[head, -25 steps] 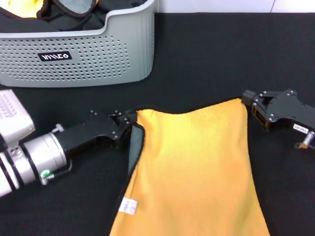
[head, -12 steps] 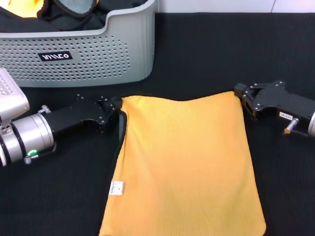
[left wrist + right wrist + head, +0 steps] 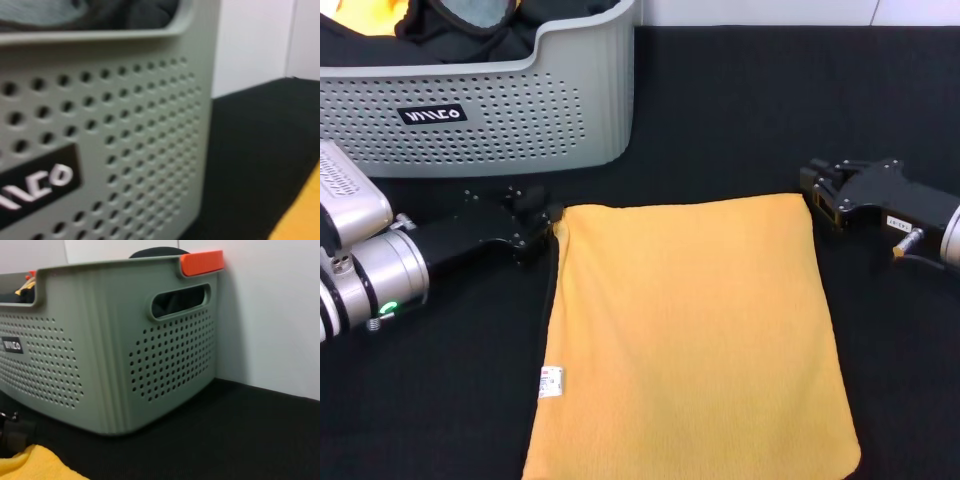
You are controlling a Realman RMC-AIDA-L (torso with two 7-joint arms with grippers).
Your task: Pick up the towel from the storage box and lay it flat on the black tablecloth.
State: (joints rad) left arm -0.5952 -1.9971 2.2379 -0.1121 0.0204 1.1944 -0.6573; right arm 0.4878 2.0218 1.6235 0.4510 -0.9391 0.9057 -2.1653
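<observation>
The towel (image 3: 690,330) lies spread flat, yellow face up, on the black tablecloth (image 3: 770,100), with a small white tag on its left edge. My left gripper (image 3: 550,213) rests low on the cloth at the towel's far left corner, touching it. At the far right corner is my right gripper (image 3: 818,192), barely open and just clear of the corner. The storage box (image 3: 490,110) stands at the back left with dark and yellow cloth inside. A yellow towel edge (image 3: 35,462) shows in the right wrist view, and another yellow edge (image 3: 300,215) in the left wrist view.
The storage box's (image 3: 115,130) perforated wall fills the left wrist view, close by. In the right wrist view the same box (image 3: 100,355) carries an orange clip (image 3: 201,262) on its rim, against a white wall (image 3: 270,315).
The towel's far edge has sunk onto the cloth and now lies flat. Both grippers spread apart and moved back earlier, then lowered slightly.
</observation>
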